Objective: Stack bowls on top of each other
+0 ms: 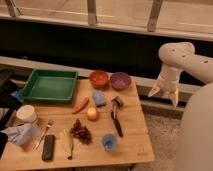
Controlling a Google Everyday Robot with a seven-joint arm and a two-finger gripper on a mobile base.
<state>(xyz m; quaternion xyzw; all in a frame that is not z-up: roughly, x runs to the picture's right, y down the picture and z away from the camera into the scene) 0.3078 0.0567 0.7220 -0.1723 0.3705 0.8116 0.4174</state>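
Note:
An orange-red bowl [99, 78] and a purple bowl [120, 80] stand side by side, upright and apart, at the far edge of the wooden table [135, 135]. My gripper [164, 95] hangs from the white arm off the table's right side, to the right of the purple bowl and well clear of it. It holds nothing that I can see.
A green tray [49, 86] sits at the far left. On the table lie a carrot [80, 105], a blue sponge [99, 98], a yellow ball [92, 114], a black-handled brush [116, 116], grapes [80, 132], a blue cup [109, 141], a white container [26, 114], a fork and a cloth.

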